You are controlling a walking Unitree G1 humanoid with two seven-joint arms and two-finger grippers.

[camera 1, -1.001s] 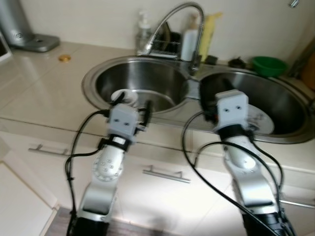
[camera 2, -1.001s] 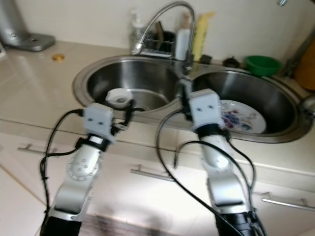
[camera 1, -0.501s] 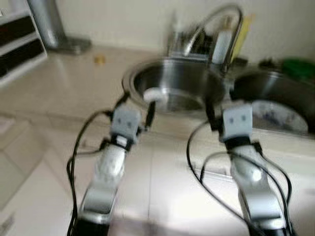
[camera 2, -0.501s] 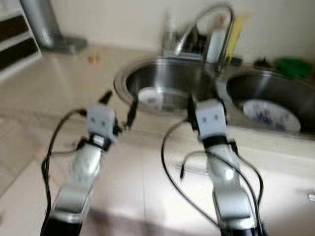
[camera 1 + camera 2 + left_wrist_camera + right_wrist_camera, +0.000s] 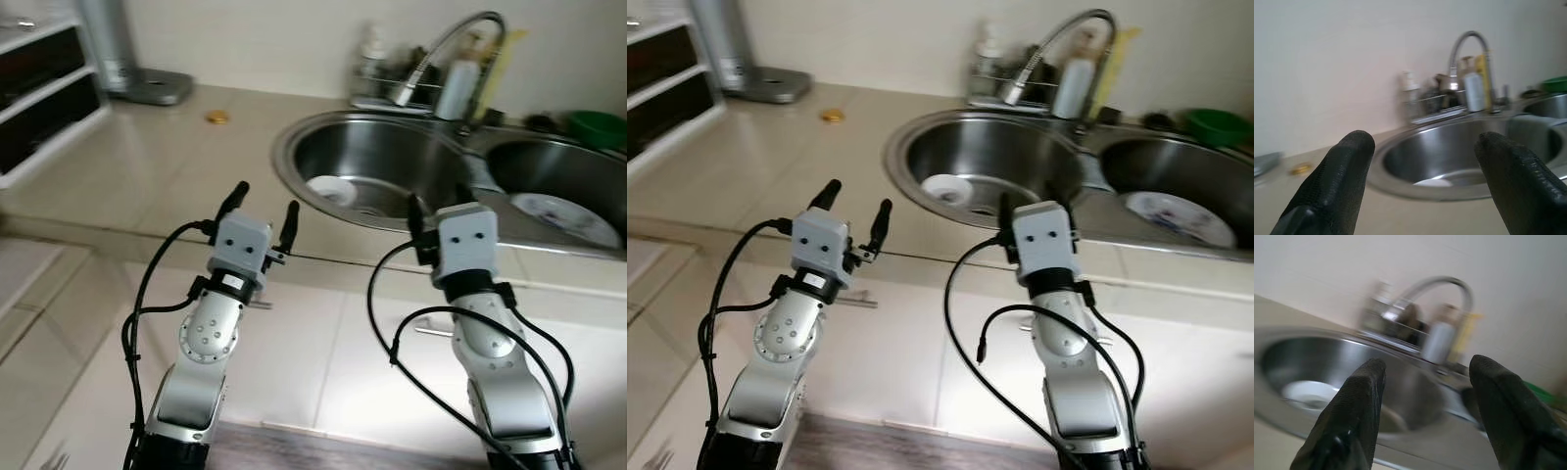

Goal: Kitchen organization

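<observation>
The white bowl [image 5: 330,188] lies in the left basin of the sink [image 5: 294,137], a patterned plate [image 5: 568,217] in the right basin. Both pincers hang before the sink's front rim, empty: left gripper [image 5: 263,211] fingers apart, right gripper [image 5: 1425,396] apart too. Best reach over the rim squarely, then descend. The left wrist view shows a soap bottle [image 5: 1411,85] behind the sink blurrily.
</observation>
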